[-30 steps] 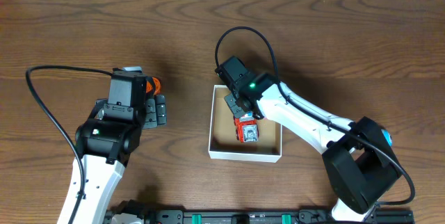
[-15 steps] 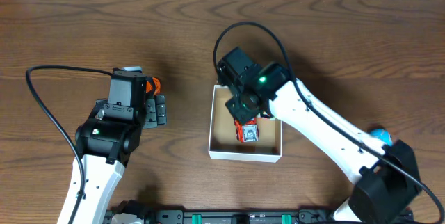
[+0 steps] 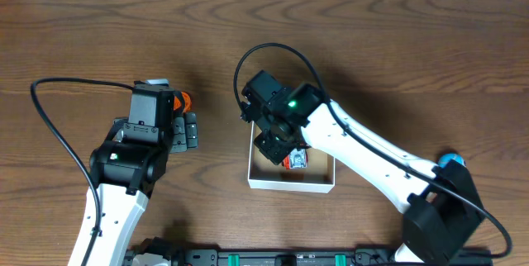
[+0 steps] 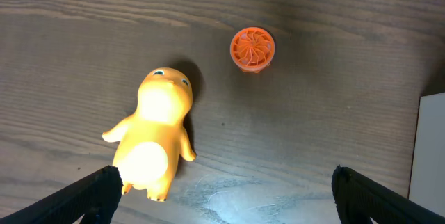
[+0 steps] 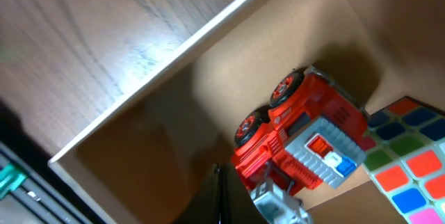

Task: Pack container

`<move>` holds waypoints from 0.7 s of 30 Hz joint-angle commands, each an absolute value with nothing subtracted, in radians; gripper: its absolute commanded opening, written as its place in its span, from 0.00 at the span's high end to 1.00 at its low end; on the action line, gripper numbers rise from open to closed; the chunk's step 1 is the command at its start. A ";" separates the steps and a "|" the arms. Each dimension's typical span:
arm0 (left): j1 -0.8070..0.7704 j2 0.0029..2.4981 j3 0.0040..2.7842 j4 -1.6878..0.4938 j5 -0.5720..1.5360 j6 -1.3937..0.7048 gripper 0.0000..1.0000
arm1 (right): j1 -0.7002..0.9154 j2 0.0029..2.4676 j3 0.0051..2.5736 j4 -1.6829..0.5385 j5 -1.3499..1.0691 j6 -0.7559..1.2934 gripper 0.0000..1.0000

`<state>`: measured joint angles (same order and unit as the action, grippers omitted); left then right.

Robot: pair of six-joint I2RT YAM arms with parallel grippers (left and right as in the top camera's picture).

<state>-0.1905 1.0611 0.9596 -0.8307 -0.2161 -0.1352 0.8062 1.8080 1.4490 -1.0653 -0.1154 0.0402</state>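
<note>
The container (image 3: 291, 186) is a shallow white-walled box with a tan inside, right of centre in the overhead view. In it lie a red toy truck (image 3: 295, 160) (image 5: 306, 133) and a colour cube (image 5: 410, 158). My right gripper (image 3: 271, 144) (image 5: 220, 200) hangs over the container's left part, shut with nothing between its fingers, just beside the truck. My left gripper (image 3: 189, 130) (image 4: 222, 203) stands open over bare wood. A yellow toy figure (image 4: 156, 130) lies close to its left finger (image 4: 94, 196), and an orange ribbed disc (image 4: 252, 48) sits farther ahead.
The container's white wall (image 4: 431, 147) shows at the right edge of the left wrist view. Its left wall (image 5: 174, 64) crosses the right wrist view, with wood table beyond. A black rail runs along the table's front edge (image 3: 273, 258).
My right arm has swung left across the container, its gripper staying shut. The truck lies where it was. The left arm has not moved.
</note>
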 commanded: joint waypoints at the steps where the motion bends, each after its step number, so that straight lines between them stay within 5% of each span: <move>1: -0.186 1.055 0.960 -0.833 -0.217 -0.148 0.02 | 0.810 1.863 1.450 -1.058 -0.093 0.055 0.98; 21: -0.186 1.055 0.960 -0.834 -0.217 -0.148 0.02 | 0.732 1.972 1.450 -0.928 0.154 0.210 0.99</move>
